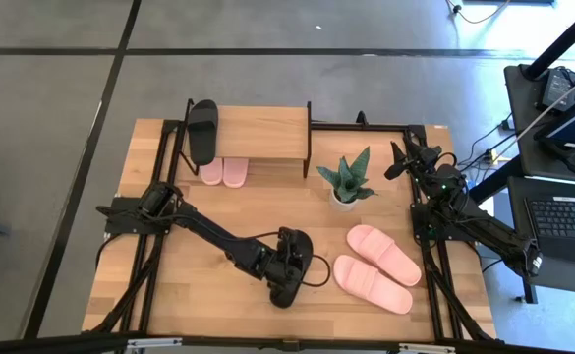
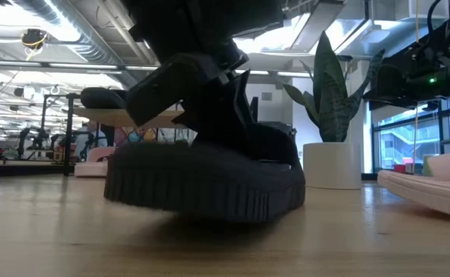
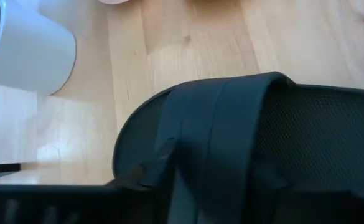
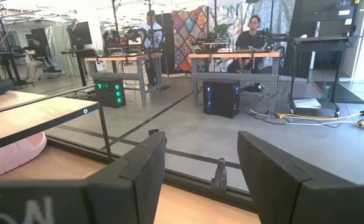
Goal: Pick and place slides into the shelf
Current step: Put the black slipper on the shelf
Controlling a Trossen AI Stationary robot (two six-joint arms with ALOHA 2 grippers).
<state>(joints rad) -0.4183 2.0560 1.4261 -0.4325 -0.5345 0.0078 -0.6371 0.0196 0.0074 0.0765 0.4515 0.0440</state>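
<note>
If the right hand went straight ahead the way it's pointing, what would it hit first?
Probably nothing on the table. The right hand, open, points past the table's black edge rail toward open floor. The shelf sits off to one side, seemingly outside that line.

A small snake plant point(image 1: 347, 175) in a white pot point(image 1: 342, 202) is standing on the wooden tabletop point(image 1: 228, 211), a little beyond and to the right of the left claw, and just left of the right claw. Off the table's right side a laptop point(image 1: 569, 216) is sitting open, past the right claw. Across the room, two people point(image 4: 254, 32) are working at desks point(image 4: 234, 57), with a patchwork quilt point(image 4: 191, 28) hanging behind them.
</note>
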